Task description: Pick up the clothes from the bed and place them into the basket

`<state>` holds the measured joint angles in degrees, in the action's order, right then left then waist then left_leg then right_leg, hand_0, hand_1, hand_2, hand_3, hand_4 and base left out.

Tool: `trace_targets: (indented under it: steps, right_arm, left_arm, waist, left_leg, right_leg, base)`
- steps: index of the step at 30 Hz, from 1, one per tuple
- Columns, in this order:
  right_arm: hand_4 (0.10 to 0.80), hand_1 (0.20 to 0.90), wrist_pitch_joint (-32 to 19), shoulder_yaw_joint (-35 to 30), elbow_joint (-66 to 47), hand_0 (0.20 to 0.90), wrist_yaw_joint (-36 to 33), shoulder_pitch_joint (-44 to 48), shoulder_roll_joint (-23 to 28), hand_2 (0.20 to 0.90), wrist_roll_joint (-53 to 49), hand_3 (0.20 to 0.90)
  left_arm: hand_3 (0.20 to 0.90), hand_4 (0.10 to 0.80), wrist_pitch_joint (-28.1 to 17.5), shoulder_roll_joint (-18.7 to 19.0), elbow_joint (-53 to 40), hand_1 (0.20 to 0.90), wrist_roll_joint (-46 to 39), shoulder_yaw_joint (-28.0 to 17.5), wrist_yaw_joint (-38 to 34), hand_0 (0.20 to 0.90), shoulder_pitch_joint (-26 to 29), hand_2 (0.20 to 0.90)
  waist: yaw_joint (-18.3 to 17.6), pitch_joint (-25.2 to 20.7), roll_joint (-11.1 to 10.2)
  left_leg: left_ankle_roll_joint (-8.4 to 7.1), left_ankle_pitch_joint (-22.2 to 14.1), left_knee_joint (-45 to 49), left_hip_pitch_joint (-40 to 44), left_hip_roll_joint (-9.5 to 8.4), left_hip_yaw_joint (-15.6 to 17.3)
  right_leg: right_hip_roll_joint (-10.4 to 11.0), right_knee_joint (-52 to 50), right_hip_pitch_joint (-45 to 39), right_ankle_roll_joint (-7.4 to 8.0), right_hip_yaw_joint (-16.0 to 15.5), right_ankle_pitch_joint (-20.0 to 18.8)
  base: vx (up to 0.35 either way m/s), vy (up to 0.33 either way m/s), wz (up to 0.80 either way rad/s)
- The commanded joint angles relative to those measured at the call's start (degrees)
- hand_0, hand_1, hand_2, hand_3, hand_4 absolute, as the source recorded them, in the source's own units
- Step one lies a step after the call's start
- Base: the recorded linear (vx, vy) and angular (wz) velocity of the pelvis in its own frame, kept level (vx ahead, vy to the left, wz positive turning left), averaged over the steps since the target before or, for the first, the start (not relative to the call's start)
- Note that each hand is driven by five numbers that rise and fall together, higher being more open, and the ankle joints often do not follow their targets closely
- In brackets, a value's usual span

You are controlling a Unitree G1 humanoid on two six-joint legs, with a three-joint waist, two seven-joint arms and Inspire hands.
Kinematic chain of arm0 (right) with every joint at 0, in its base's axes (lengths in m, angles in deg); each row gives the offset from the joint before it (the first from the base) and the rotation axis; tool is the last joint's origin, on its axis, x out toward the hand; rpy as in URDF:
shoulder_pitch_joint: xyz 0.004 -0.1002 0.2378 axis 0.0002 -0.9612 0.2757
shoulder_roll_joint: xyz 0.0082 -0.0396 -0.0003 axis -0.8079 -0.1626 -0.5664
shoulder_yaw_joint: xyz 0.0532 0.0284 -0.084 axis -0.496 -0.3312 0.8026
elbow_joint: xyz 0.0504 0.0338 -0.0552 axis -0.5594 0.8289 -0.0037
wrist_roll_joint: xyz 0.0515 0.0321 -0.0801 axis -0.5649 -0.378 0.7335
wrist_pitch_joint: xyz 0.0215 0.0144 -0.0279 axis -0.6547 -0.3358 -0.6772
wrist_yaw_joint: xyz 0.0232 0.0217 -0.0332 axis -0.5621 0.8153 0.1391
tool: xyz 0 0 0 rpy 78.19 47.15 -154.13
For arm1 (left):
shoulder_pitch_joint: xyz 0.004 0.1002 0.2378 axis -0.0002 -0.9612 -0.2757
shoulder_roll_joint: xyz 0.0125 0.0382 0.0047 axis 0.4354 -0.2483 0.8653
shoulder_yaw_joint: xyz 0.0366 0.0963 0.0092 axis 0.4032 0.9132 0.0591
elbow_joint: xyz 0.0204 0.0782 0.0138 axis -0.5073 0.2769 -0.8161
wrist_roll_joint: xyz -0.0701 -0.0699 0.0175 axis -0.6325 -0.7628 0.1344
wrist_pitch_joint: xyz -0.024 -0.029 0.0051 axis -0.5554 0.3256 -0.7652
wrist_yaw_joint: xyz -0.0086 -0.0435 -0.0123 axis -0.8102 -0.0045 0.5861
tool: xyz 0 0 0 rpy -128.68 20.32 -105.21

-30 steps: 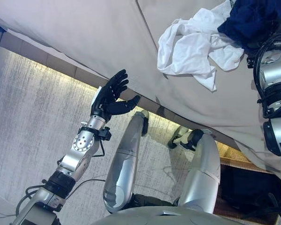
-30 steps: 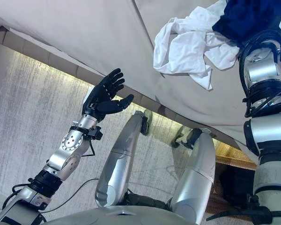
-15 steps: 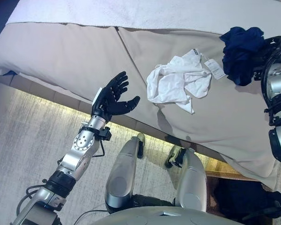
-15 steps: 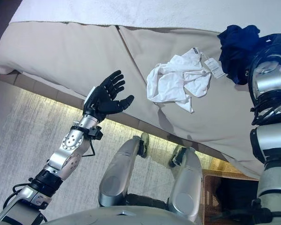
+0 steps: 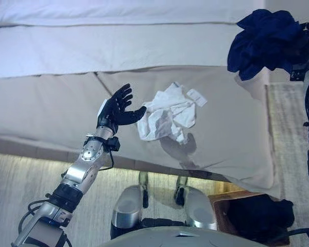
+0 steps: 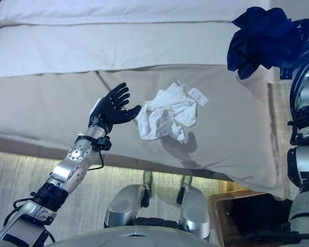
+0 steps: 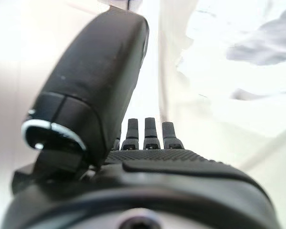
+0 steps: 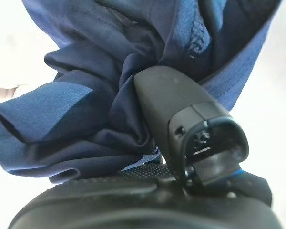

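My right hand [image 8: 148, 202] is shut on a navy blue garment [image 5: 265, 38]; its thumb [image 8: 176, 109] presses into the bunched cloth [image 8: 81, 109]. The garment hangs in the air above the bed's right side. A crumpled white garment [image 5: 167, 116] with a tag lies on the beige bed cover [image 5: 51, 108]. My left hand [image 5: 116, 110] is open and empty, palm facing right, held just left of the white garment. In the left wrist view its thumb [image 7: 95, 81] and fingers [image 7: 145, 133] are straight.
A brown basket [image 5: 220, 206] with dark clothes [image 5: 260, 216] inside stands on the floor at the lower right, by the bed's corner. White bedding [image 5: 118, 46] covers the far part of the bed. Pale carpet [image 5: 20, 190] lies in front of the bed.
The whole picture has shifted, so the camera has moved. The navy garment in my right hand has drawn away from the white garment. My left hand keeps its open pose.
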<state>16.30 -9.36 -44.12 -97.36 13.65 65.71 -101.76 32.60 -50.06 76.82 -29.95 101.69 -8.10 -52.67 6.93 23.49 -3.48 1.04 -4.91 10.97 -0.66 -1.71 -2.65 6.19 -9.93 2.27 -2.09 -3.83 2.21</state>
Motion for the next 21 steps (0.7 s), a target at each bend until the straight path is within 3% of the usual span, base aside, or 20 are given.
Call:
trace_targets:
  steps: [1, 3, 5, 7, 8, 10, 21]
  right_arm:
    - [0.1, 0.3, -4.8, -4.3, -5.6, 0.3, -4.8, -9.5, 5.0, 0.3, -0.8, 0.2]
    - [0.1, 0.3, -4.5, -6.1, -7.3, 0.3, -5.7, -11.4, 3.7, 0.3, -2.1, 0.2]
    - [0.1, 0.3, -4.2, -7.1, -7.5, 0.3, -6.4, -11.3, 2.1, 0.3, -3.1, 0.2]
    - [0.1, 0.3, -4.8, -7.2, -6.1, 0.3, -7.2, -10.4, 1.2, 0.3, -3.8, 0.2]
    - [0.1, 0.3, -5.3, -7.2, -5.3, 0.3, -7.8, -10.2, 0.9, 0.3, -4.2, 0.2]
    - [0.1, 0.3, -7.1, -7.3, -4.3, 0.3, -8.0, -11.0, 0.7, 0.3, -5.1, 0.2]
    - [0.1, 0.3, -6.5, -12.3, -4.4, 0.3, -9.3, -17.6, 3.4, 0.3, -3.8, 0.2]
  left_arm:
    - [0.9, 0.8, -5.7, -3.9, 1.0, 0.9, 0.5, -4.1, 1.8, 0.9, -1.3, 0.9]
    - [0.9, 0.8, -6.8, -3.8, 2.0, 0.9, 1.1, -4.2, 1.1, 0.9, -0.8, 0.9]
    - [0.9, 0.8, -7.1, -3.0, 1.8, 0.9, 1.5, -4.7, -0.1, 0.9, 0.0, 0.9]
    - [0.9, 0.8, -6.7, -2.2, 0.9, 0.9, 2.1, -5.2, -1.2, 0.9, 0.9, 0.9]
    - [0.9, 0.8, -6.2, -1.8, 0.3, 0.9, 2.3, -5.5, -1.9, 0.9, 1.4, 0.9]
    - [0.9, 0.8, -5.7, -1.2, 0.3, 0.9, 1.1, -5.3, -3.1, 0.9, 2.1, 0.9]
    - [0.9, 0.8, -5.8, -3.3, 3.3, 0.9, 0.8, -4.7, -2.6, 0.9, 2.3, 0.9]
  waist:
    - [-5.0, -13.2, 0.8]
    - [-5.6, -13.6, 0.9]
    - [-5.3, -13.4, 1.5]
    - [-4.5, -13.6, 2.4]
    - [-3.9, -13.9, 2.6]
    - [-3.5, -14.8, 2.4]
    - [-8.2, -17.0, 2.0]
  left_leg:
    - [0.09, -4.7, 1.2, 0.1, -2.29, 1.2]
    - [0.21, -4.2, -2.0, 2.2, -2.17, 2.6]
    - [0.4, -3.2, -4.9, 4.0, -1.04, 5.1]
    - [0.83, -2.0, -6.1, 3.9, 0.24, 7.1]
    - [0.67, -1.1, -6.6, 3.5, 0.91, 8.2]
    - [-0.27, 0.0, -8.2, 3.3, 1.67, 9.6]
    - [-1.93, 0.5, -11.7, 6.6, 3.43, 12.8]
  right_leg:
    - [0.0, 5.6, -1.8, 5.83, 1.4, -1.8]
    - [0.5, 7.3, -1.6, 7.39, 0.4, -4.4]
    - [1.5, 4.8, -0.2, 8.46, -3.3, -4.8]
    - [2.6, 0.0, -0.1, 8.3, -6.5, -3.7]
    - [2.7, -0.2, -1.0, 7.91, -7.9, -1.9]
    - [3.0, 3.8, -2.8, 7.87, -10.5, -2.5]
    - [-0.6, 10.2, -5.8, 6.66, -6.7, -2.2]
  base:
    - [0.013, 0.022, -0.78]
    - [-0.051, 0.013, -0.51]
    - [-0.137, 0.002, -0.73]
    - [-0.208, -0.052, -0.9]
    - [-0.216, -0.13, -1.0]
    - [-0.135, -0.156, -0.92]
    - [0.013, -0.117, -0.27]
